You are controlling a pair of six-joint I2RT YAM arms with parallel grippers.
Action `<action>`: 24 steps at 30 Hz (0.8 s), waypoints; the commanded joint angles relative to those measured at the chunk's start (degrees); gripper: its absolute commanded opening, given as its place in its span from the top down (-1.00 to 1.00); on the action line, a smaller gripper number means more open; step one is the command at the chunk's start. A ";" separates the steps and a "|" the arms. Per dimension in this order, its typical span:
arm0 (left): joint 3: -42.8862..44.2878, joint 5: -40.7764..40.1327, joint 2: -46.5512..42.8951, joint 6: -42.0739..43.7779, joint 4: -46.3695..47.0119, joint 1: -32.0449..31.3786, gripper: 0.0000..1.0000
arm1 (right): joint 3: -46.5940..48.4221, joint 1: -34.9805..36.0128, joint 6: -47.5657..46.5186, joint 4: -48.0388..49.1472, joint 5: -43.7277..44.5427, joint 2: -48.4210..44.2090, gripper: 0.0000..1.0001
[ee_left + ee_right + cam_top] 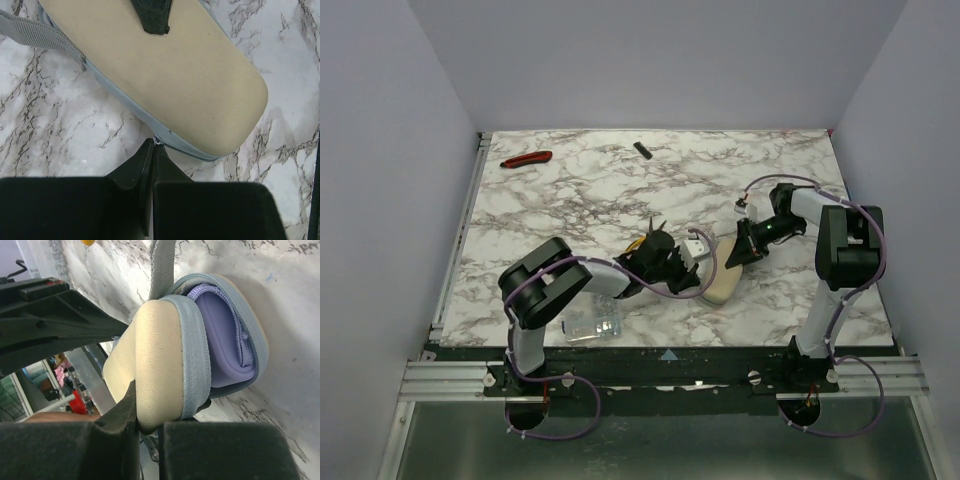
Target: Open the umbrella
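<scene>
The umbrella is packed in a cream oblong capsule case (723,287) with a grey-blue zip band, lying near the table's front middle. My left gripper (152,145) is shut at the case's near edge, its tips pinching the small metal zip pull (158,141). My right gripper (150,412) is shut on the cream lid flap (155,355) and holds it raised at the far end. Through the gap the folded lavender umbrella (225,335) shows inside. A grey wrist strap (35,32) runs off the case. In the top view the two grippers (695,262) (740,250) meet over the case.
A clear plastic parts box (592,322) sits at the front edge under the left arm. A yellow-handled tool (638,245) lies behind the left wrist. A red-handled tool (527,158) and a small black piece (642,150) lie at the back.
</scene>
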 commanded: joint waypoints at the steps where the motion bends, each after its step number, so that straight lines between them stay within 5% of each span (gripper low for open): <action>1: 2.42 -1.56 1.23 3.81 -1.64 2.98 1.00 | 0.16 0.36 -10.90 -1.75 10.00 2.31 0.99; 18: 18.81 1.31 7.39 -12.90 -12.39 5.94 1.00 | 0.55 0.71 -7.98 -0.34 4.91 2.77 0.92; 20: 19.16 1.28 7.27 -15.16 -13.41 6.54 1.00 | 1.62 0.71 -6.70 -0.15 4.79 2.82 0.78; 24: 15.07 3.90 3.65 -13.31 -11.01 7.87 0.56 | 4.62 0.61 -4.52 -2.08 4.02 2.48 0.26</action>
